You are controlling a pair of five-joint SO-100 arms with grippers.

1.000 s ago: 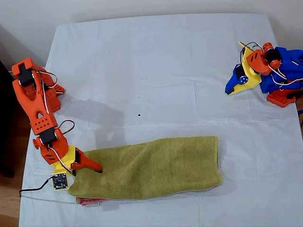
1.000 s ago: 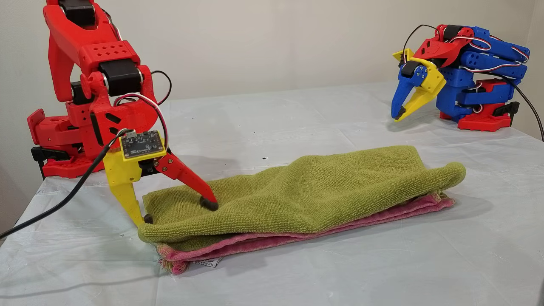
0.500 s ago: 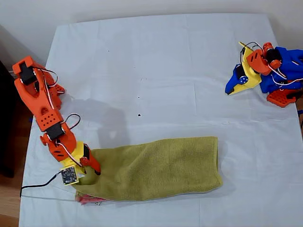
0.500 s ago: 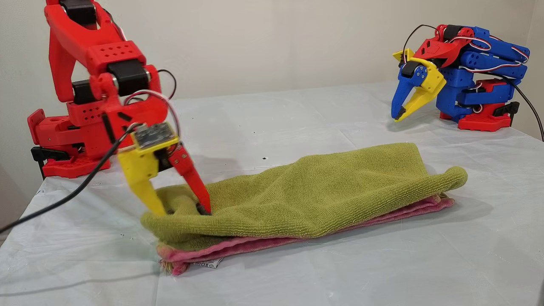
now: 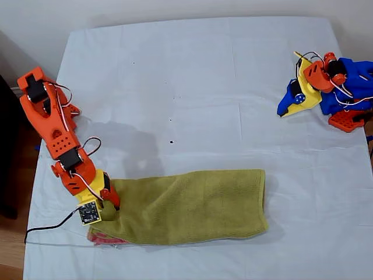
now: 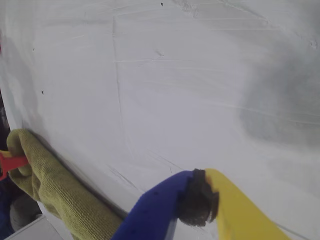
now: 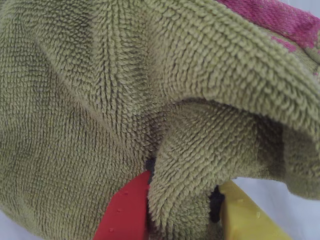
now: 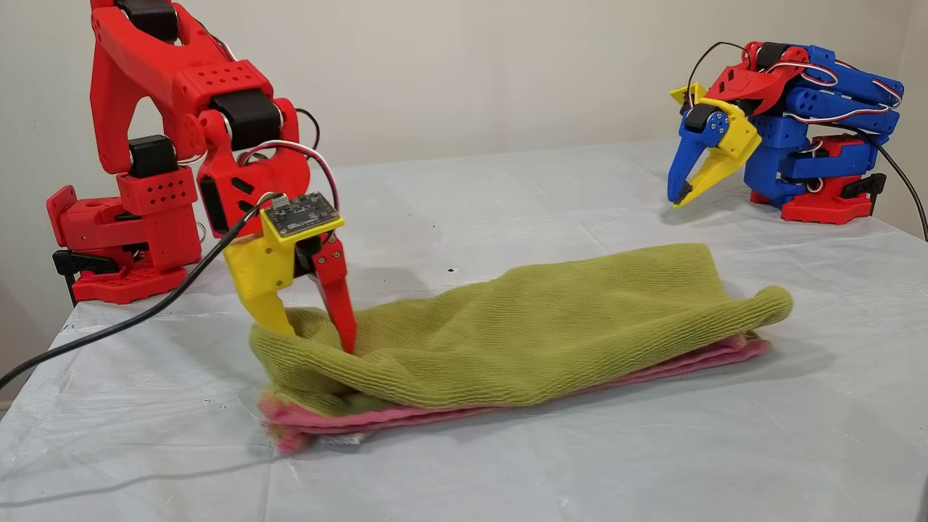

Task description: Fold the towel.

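The towel lay folded into a long band on the white sheet, in the lower half of the exterior view, its green layer on top and a pink hem showing along the near edge in the other view. Its end at 9 o'clock in the exterior view was bunched up off the sheet.

My second gripper stood at that end, at about 8 o'clock in the exterior view. Its red finger and yellow finger were closed on a ridge of green terry, pinched tight between them.

My first gripper sat folded back at about 2 o'clock in the exterior view, well apart from the towel. Its blue and yellow fingers met at the dark tip pads with nothing between them, above bare sheet.
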